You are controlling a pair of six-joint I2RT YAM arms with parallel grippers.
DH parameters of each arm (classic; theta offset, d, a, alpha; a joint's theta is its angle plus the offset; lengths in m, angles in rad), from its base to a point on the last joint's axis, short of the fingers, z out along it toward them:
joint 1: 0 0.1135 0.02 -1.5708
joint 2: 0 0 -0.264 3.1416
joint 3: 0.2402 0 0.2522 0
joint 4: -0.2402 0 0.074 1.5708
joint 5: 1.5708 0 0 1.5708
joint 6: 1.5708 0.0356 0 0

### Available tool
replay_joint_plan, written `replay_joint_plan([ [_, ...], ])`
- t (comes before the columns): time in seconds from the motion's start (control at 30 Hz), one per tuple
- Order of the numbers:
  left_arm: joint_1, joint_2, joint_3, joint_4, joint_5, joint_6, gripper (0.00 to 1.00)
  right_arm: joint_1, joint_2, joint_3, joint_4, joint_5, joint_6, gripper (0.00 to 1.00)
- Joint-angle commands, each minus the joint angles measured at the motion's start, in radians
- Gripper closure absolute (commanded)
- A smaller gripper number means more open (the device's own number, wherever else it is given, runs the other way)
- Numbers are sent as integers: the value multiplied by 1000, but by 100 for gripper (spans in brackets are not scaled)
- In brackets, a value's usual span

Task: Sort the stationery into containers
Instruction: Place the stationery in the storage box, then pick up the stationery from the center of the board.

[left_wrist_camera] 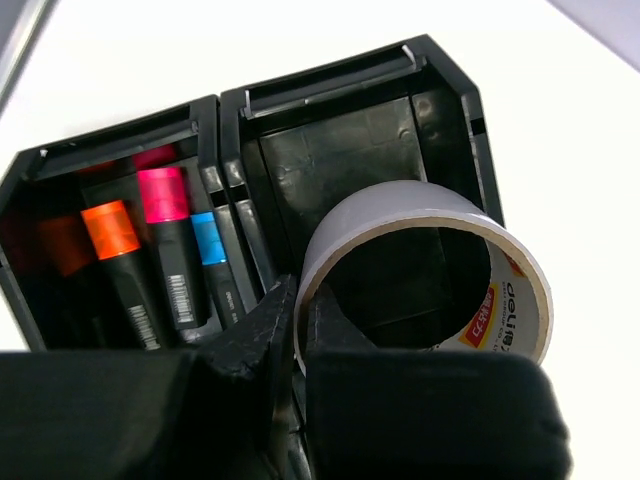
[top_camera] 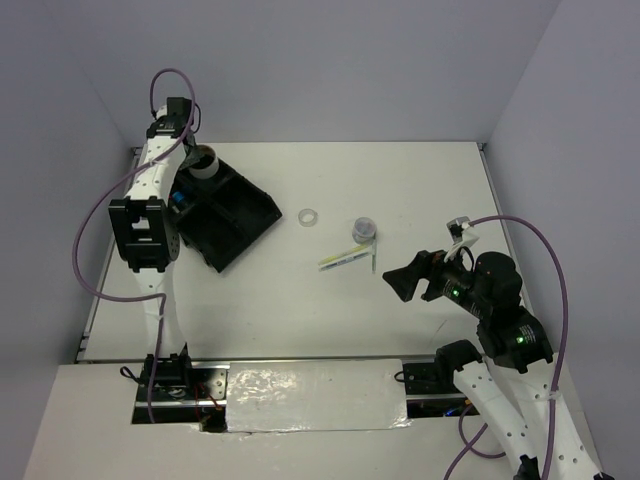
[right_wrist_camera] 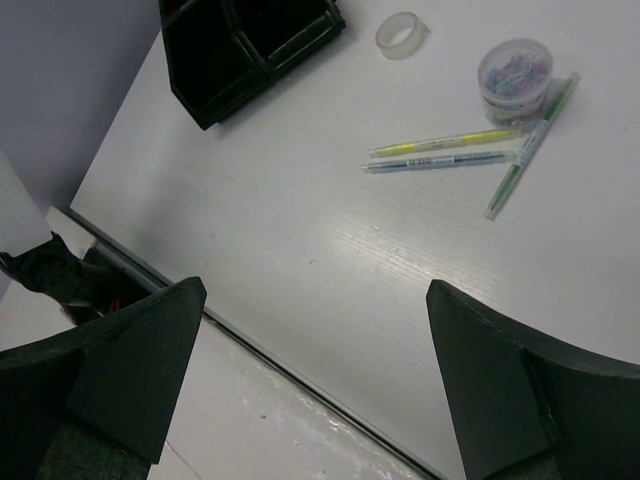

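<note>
Top view: black tray near the far-left corner of the table, bare surface between it and the pens. Left wrist: left gripper clenched on the greyish tape roll, above an empty compartment. Right wrist: right gripper spread wide, pens well ahead.

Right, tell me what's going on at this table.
The left gripper is shut on a greyish-white tape roll, holding it at an empty compartment of the black plastic tray. The next compartment already has three black highlighters, capped orange, pink and blue. The right gripper is open and hovers over the white table. Not yet sorted there: a small clear tape roll, three thin pens and a small round clear tub.
</note>
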Motion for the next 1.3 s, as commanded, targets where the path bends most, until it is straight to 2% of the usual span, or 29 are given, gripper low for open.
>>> replay_joint_plan([
  [0.0,5,31,0,33,6,5,83,11,1,9,10,14,-15,0],
  [0.17,14,45,12,46,9,3,79,18,6,12,7,23,-17,0],
  [0.27,19,47,9,52,12,2,71,19,9,4,13,23,-17,0],
  [0.37,20,48,3,55,32,-3,48,21,12,1,14,25,-17,0],
  [0.4,20,47,0,59,38,-7,36,21,12,1,13,26,-16,0],
  [0.47,20,39,-8,63,50,-13,27,21,9,6,11,28,-19,0],
  [0.5,20,36,-6,53,49,-29,12,21,9,7,11,28,-19,0],
  [0.53,19,19,-4,52,53,-32,8,24,9,7,10,28,-19,0],
  [0.73,-27,-152,-53,125,145,-20,3,30,9,7,13,32,-17,0],
  [0.87,-195,-249,-106,173,204,52,1,30,11,15,16,39,-15,0],
  [1.0,-374,-272,-144,136,152,89,2,30,12,29,10,40,-15,0],
  [1.07,-471,-295,-236,177,149,91,4,30,7,32,5,42,-14,0],
  [1.27,-627,-322,-454,256,93,36,14,31,-11,35,-13,51,-19,0],
])
